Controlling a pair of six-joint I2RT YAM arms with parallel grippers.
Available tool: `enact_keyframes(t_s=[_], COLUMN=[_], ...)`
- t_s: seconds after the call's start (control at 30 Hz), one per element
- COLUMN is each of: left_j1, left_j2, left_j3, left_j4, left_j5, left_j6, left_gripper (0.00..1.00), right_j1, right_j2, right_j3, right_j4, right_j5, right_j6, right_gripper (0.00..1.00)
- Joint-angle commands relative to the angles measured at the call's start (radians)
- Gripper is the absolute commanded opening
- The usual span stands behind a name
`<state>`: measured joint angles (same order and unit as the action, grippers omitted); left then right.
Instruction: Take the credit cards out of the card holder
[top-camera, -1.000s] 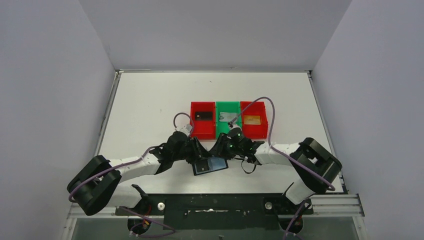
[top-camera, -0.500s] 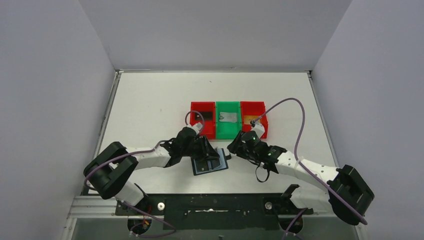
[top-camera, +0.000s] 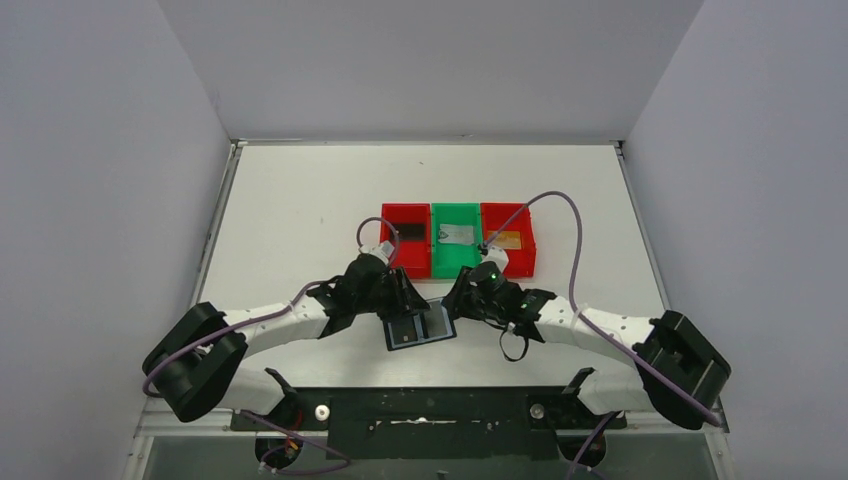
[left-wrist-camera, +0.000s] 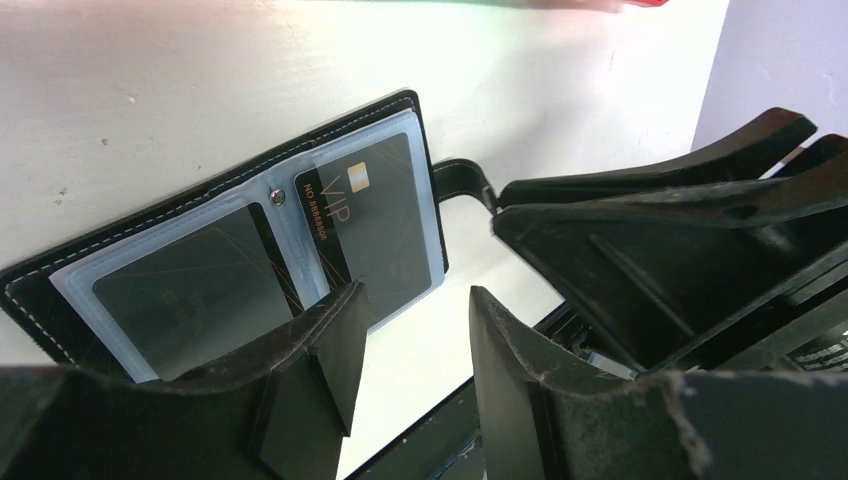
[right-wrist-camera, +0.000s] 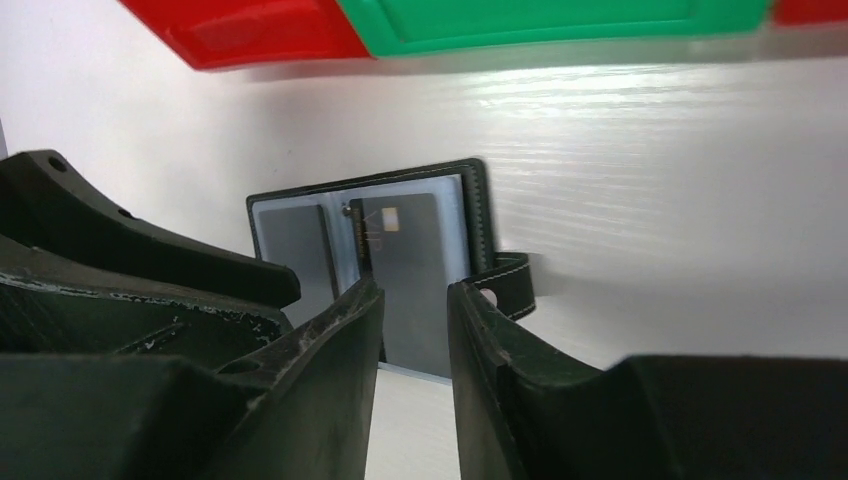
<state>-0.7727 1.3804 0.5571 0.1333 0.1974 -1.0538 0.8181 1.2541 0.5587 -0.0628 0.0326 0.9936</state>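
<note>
**First speaker:** How are the claws seen?

**Second speaker:** The left claw (left-wrist-camera: 412, 325) is shown with its two black fingers parted. White surface (left-wrist-camera: 150, 80) and part of the card holder are seen in the gap, and nothing is held. The right claw (right-wrist-camera: 413, 305) is also parted, by a narrower gap, and nothing is clamped.

**First speaker:** What is found nearest to them?

**Second speaker:** The card holder (top-camera: 420, 328) is laid open and flat on the surface, just under and ahead of both claws, which are pointed at it from opposite sides. One finger of the left claw is seen over the holder's near edge; whether it is touched cannot be told. In line with the right claw's gap, a dark card (right-wrist-camera: 405, 240) is seen tucked in a clear pocket. From the left wrist it is read as "VIP", with a gold chip. A second dark card (left-wrist-camera: 190, 290) is kept in the neighbouring pocket. A black strap tab (right-wrist-camera: 505, 285) is seen projecting from the holder's edge on the right claw's side.

**First speaker:** And farther out?

**Second speaker:** Beyond the claws, three bins are set touching in a row. A red bin (top-camera: 405, 210) beyond the left claw is seen with a black card (top-camera: 407, 231) in it. In the green bin (top-camera: 456, 208) between them a grey flat piece (top-camera: 458, 235) is seen. In the other red bin (top-camera: 515, 265), beyond the right claw, an orange card (top-camera: 506, 240) is seen.
</note>
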Motion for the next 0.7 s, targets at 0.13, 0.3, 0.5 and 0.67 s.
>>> enact_keyframes(t_s=[0.13, 0.3, 0.5, 0.67], left_j1=[0.004, 0.004, 0.003, 0.003], left_j2=[-0.033, -0.034, -0.023, 0.013], left_j3=[0.019, 0.013, 0.013, 0.026], left_j4=[-0.023, -0.028, -0.003, 0.023], left_j5=[-0.049, -0.061, -0.04, -0.005], left_j6=[0.006, -0.002, 0.0, 0.006], left_gripper=[0.41, 0.41, 0.42, 0.44], right_j1=[0.051, 0.067, 0.062, 0.059], right_j2=[0.123, 0.127, 0.18, 0.202], right_j3=[0.105, 0.111, 0.114, 0.112], right_j4=[0.094, 0.077, 0.014, -0.048], right_j5=[-0.072, -0.048, -0.031, 0.005], right_j6=[-0.046, -0.04, -0.011, 0.003], right_gripper=[0.23, 0.22, 0.23, 0.23])
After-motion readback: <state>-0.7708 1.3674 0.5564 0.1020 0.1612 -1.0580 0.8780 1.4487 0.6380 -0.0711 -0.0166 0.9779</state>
